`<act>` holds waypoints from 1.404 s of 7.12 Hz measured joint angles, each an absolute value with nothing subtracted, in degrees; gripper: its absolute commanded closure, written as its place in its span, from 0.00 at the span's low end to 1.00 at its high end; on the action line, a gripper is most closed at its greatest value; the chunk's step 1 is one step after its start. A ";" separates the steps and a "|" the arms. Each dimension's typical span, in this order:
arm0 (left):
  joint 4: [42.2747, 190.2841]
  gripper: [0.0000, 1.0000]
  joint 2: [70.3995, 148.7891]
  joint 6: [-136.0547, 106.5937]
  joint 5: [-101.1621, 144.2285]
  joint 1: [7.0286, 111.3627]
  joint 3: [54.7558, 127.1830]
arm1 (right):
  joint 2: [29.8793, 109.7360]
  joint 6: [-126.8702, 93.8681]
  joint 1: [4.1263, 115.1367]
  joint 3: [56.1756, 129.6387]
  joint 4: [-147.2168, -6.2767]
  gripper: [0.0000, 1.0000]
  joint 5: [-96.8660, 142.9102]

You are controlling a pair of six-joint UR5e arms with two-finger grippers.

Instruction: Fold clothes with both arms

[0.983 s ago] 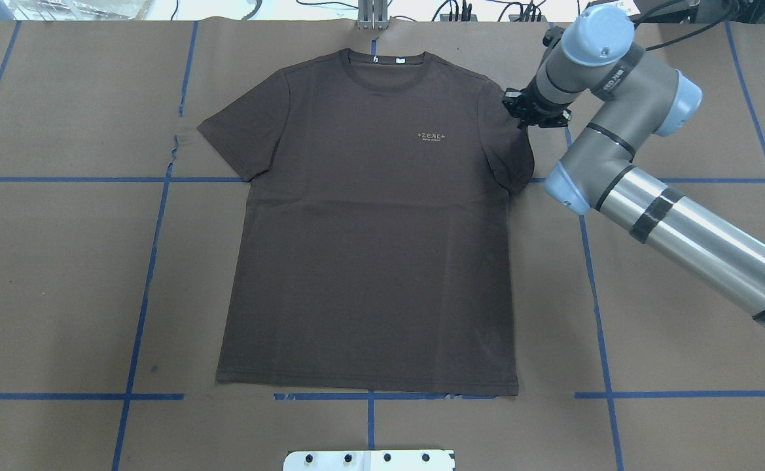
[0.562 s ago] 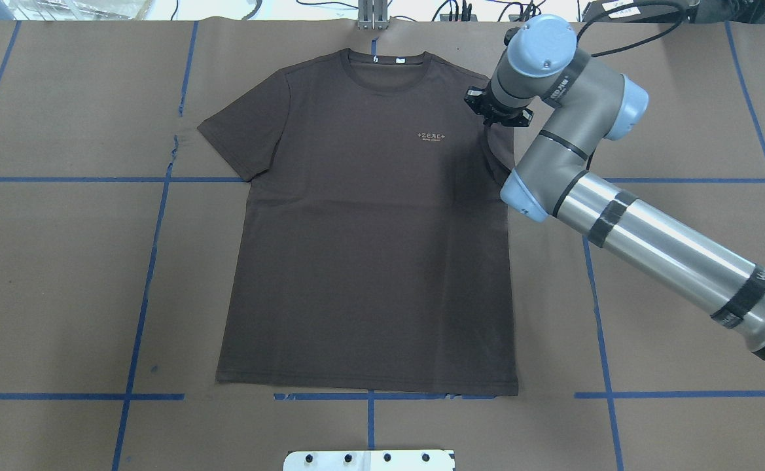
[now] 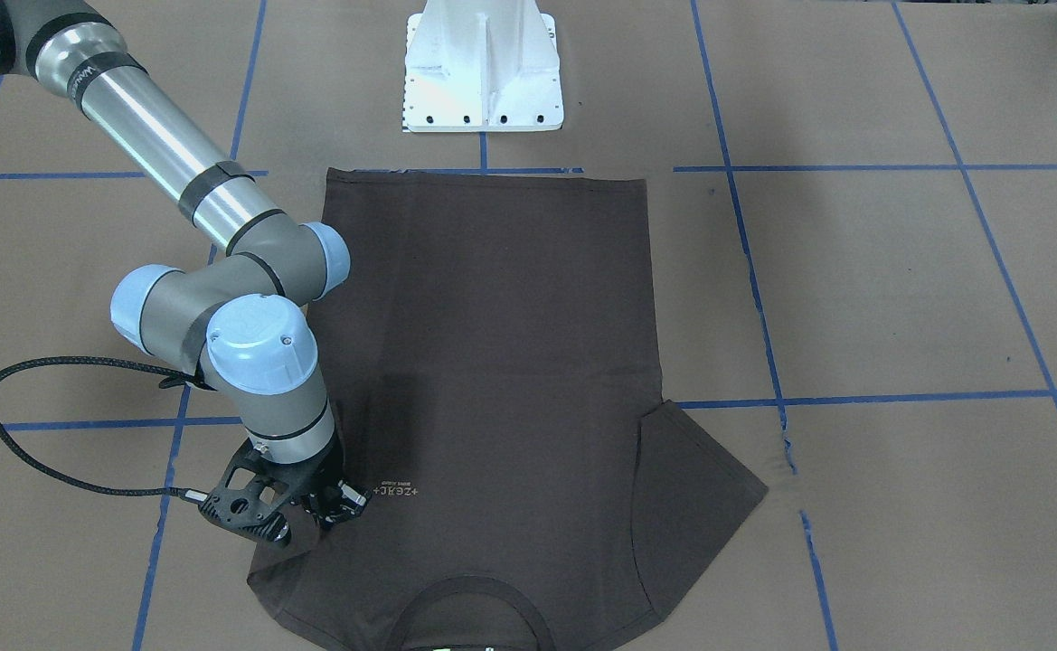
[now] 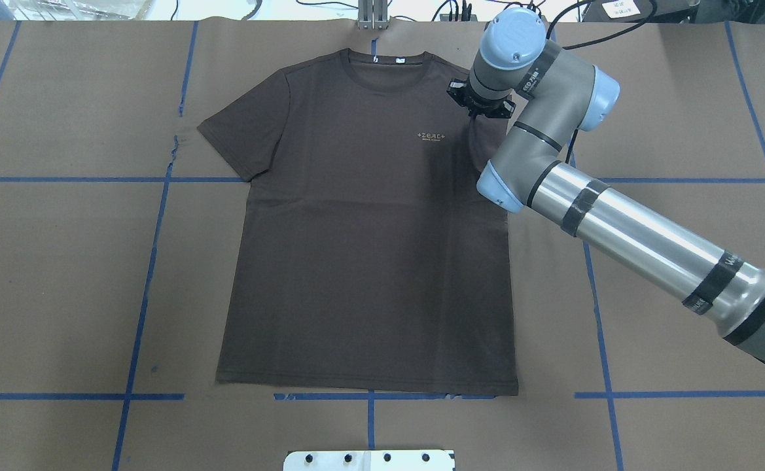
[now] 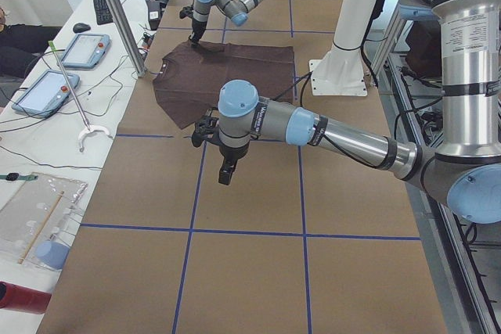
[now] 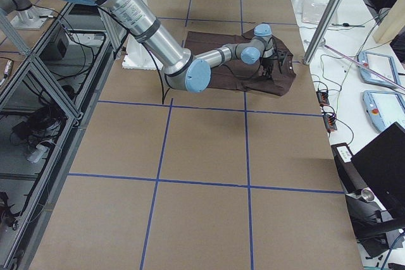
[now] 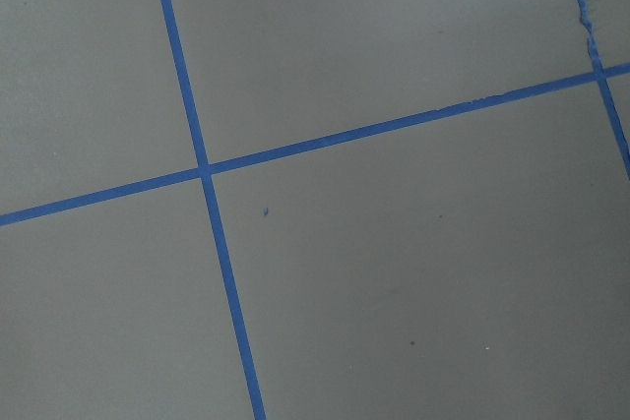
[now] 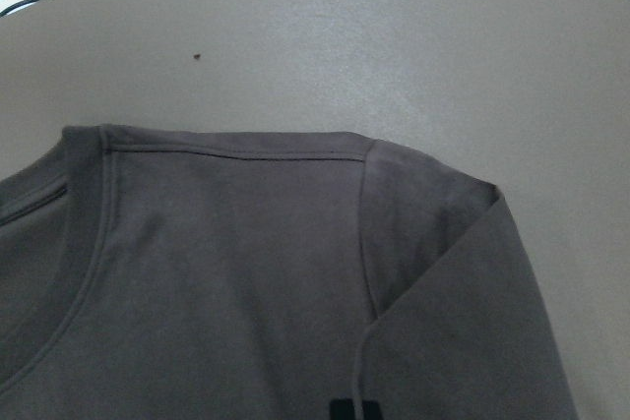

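Observation:
The dark brown T-shirt (image 4: 369, 248) lies flat, front up, collar at the far edge, and also shows in the front view (image 3: 492, 316). My right gripper (image 4: 480, 110) is over its right shoulder, shut on the right sleeve, which is folded inward over the chest beside the pale lettering (image 4: 430, 136). The front view shows this gripper (image 3: 316, 523) low on the cloth. The right wrist view shows the folded sleeve's edge (image 8: 443, 243). My left gripper (image 5: 226, 171) shows only in the exterior left view, above bare table off the shirt; I cannot tell if it is open.
The other sleeve (image 4: 238, 131) lies spread flat. The white pedestal base (image 3: 483, 72) stands at the hem side. Blue tape lines (image 7: 205, 172) cross the brown paper table. A metal post (image 4: 372, 16) stands beyond the collar. Tablets and cables (image 5: 78, 48) sit on the side bench.
My right gripper has moved left from the shirt's outer right edge onto the shoulder, carrying the sleeve with it, so the sleeve now lies folded over the chest.

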State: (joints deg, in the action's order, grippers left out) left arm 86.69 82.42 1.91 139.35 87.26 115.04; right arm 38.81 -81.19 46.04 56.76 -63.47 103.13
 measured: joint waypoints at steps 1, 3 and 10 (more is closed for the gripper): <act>87.30 0.00 82.63 1.56 142.95 87.19 115.04 | 38.56 -81.12 45.26 58.08 -63.38 0.00 103.13; 93.79 0.00 83.56 -4.84 148.15 85.87 114.36 | 38.98 -81.12 44.73 61.16 -63.37 0.00 103.17; 109.15 0.00 105.44 -55.16 135.80 61.69 102.50 | 56.21 -79.68 48.90 83.69 -62.72 0.00 110.25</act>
State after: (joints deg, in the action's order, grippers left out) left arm 109.15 105.44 -55.16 135.80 61.69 102.50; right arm 56.21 -79.68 48.90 83.69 -62.72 110.25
